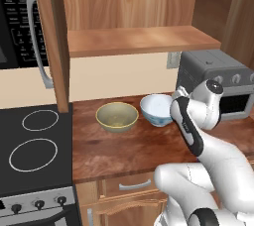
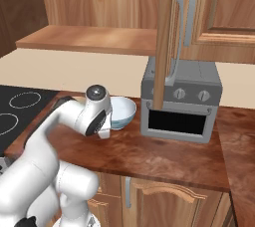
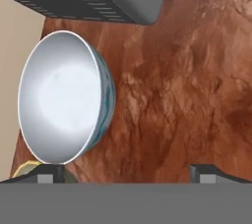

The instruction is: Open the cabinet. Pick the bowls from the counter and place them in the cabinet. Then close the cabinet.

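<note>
The cabinet (image 1: 134,39) stands with both doors swung out, and its wooden shelf is bare. Two bowls sit side by side on the counter (image 1: 124,150). One is olive-yellow (image 1: 117,116). The other is white with blue outside markings (image 1: 156,108) (image 2: 122,111) (image 3: 64,95). My gripper (image 2: 104,132) (image 3: 128,175) points down at the counter just beside the white bowl, open with nothing between its fingers. In the hand view the bowl's rim lies close to the left fingertip (image 3: 49,174). A sliver of the yellow bowl (image 3: 24,169) shows at the lower left.
A grey toaster oven (image 1: 213,76) (image 2: 179,104) stands on the counter right of the white bowl, under the open right door (image 2: 164,37). The black stovetop (image 1: 34,145) lies left of the counter. The open left door (image 1: 57,41) hangs above the counter's left end.
</note>
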You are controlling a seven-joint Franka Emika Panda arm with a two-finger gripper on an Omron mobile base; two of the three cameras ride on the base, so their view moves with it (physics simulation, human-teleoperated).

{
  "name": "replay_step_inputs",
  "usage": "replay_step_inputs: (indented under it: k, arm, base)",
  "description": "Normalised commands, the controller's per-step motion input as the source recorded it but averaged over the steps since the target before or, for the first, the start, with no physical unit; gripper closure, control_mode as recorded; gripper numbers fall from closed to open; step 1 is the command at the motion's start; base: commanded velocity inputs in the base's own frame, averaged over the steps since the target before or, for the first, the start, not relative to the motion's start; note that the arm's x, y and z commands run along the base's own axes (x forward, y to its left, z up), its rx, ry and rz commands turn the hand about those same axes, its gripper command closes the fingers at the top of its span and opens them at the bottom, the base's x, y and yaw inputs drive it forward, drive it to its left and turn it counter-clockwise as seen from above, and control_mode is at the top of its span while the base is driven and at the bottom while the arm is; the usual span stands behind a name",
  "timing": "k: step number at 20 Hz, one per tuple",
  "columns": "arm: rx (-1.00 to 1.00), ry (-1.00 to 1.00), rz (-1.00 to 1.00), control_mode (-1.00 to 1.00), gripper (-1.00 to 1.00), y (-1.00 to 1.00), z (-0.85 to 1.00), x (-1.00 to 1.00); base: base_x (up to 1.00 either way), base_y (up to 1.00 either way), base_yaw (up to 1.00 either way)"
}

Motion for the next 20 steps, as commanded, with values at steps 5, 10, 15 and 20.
replay_step_inputs:
  k: [5,10,15,20]
  arm:
    - [0.00,0.00,0.00,-1.00,-1.00,-0.10,-0.14,0.29]
    - [0.00,0.00,0.00,-1.00,-1.00,-0.05,-0.20,0.28]
    - [0.00,0.00,0.00,-1.00,-1.00,-0.04,-0.21,0.22]
    - [0.00,0.00,0.00,-1.00,-1.00,-0.02,-0.20,0.23]
  base:
    - [0.00,0.00,0.00]
    - [0.00,0.00,0.00]
    - [0.00,0.00,0.00]
    - [0.00,0.00,0.00]
